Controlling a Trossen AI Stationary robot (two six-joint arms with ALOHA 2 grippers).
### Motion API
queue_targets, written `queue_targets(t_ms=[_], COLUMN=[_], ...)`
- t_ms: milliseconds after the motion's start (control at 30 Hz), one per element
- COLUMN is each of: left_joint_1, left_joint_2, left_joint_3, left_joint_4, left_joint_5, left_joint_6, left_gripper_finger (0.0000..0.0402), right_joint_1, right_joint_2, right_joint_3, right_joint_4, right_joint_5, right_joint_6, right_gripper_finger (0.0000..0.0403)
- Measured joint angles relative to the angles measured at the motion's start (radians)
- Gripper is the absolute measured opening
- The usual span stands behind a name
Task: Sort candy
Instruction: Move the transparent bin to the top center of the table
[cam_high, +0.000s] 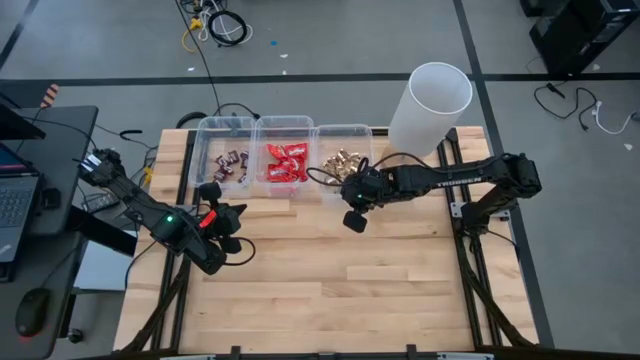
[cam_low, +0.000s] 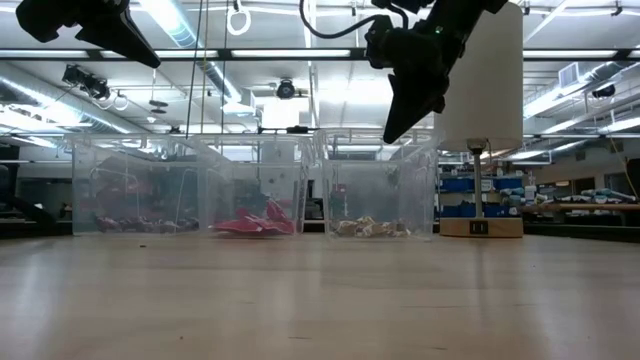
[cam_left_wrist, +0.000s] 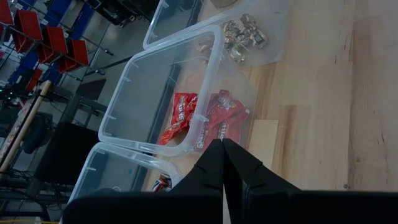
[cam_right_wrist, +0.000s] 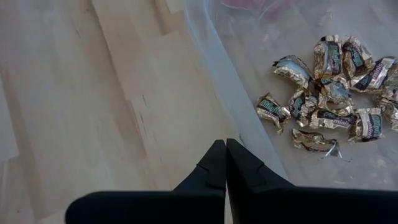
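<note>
Three clear bins stand side by side at the table's far edge, and the candy lies on their floors. Dark purple-brown bars (cam_high: 232, 160) fill the left bin, red packets (cam_high: 287, 163) the middle one, gold-foil pieces (cam_right_wrist: 329, 93) the right one. My right gripper (cam_high: 354, 222) hangs shut and empty above the wood, just near of the gold bin's near wall (cam_right_wrist: 217, 81). My left gripper (cam_high: 238, 213) is also shut and empty. It hovers high over the table's left part, pointing toward the red bin (cam_left_wrist: 180, 118).
A tall white lampshade (cam_high: 430, 105) on a wooden base (cam_low: 480, 227) stands at the far right, beside the gold bin. Bare wooden tabletop (cam_high: 330, 290) stretches from the bins to the near edge. A laptop and a mouse lie off the table's left side.
</note>
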Motion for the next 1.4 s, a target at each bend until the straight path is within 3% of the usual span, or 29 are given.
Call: queue_targets(t_ms=[1400], left_joint_1=[0.0], left_joint_2=[0.0], left_joint_3=[0.0], left_joint_4=[0.0], left_joint_5=[0.0], left_joint_6=[0.0], left_gripper_finger=[0.0], right_joint_1=[-0.086], right_joint_2=[0.0], right_joint_3=[0.0], right_joint_4=[0.058], right_joint_5=[0.0], right_joint_6=[-0.1], right_gripper_finger=[0.0])
